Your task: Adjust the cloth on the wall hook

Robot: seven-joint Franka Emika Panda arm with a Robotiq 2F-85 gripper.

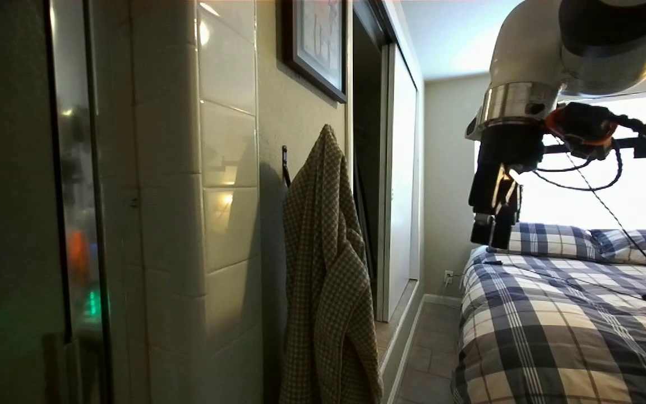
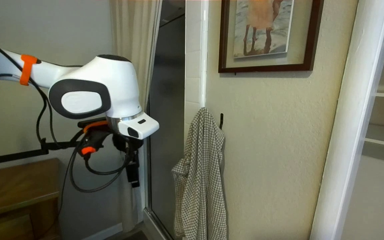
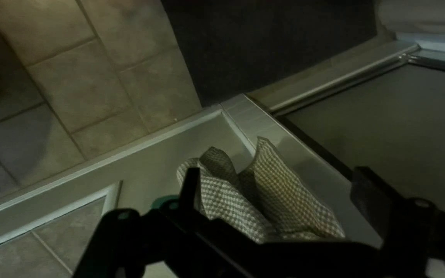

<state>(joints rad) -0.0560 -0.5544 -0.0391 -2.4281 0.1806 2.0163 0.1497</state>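
Wrist view, nearest: the end effector (image 3: 277,173) gapes, fingers (image 3: 189,189) wide apart and empty — past them, toward five o'clock, hangs the checked towel (image 3: 280,193), apparently untouched. It should handle light, limp and soft, not slippery; I'd pinch the gathered peak (image 2: 204,112), the loose folds below would only swing. Farther, in an exterior view, the wall hook (image 2: 221,120) stands at the towel's one o'clock — its lower part hidden.

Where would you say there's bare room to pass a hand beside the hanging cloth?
Bare beige wall spans from the grey-beige checked cloth to the white doorframe, below the brown-framed picture. It's crowded at the cloth's top, beside the small black metal hook.
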